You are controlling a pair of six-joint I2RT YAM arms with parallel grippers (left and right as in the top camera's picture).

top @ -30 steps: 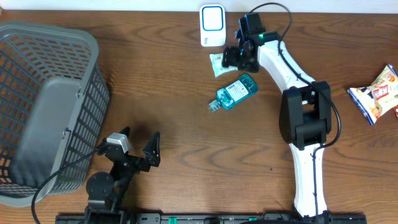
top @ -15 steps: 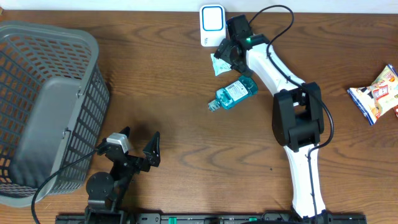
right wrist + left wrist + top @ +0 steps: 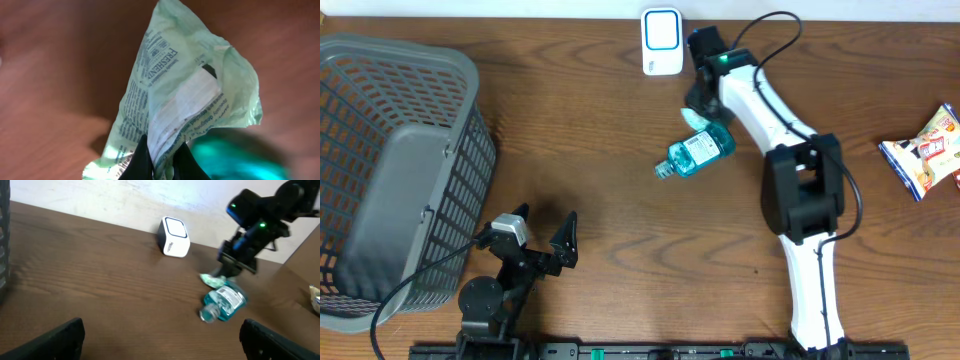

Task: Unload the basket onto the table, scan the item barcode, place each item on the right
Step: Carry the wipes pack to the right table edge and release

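Between the white scanner [image 3: 662, 41] and the mouthwash bottle [image 3: 698, 150], the right gripper [image 3: 161, 154] pinches the green packet [image 3: 185, 95] by one edge; best lift it clear, then carry it right, toward the snack bags.

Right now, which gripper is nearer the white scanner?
Right. The right gripper, shut on the green packet, sits just beside the white scanner; the left gripper, open, is far off, near the gray basket.
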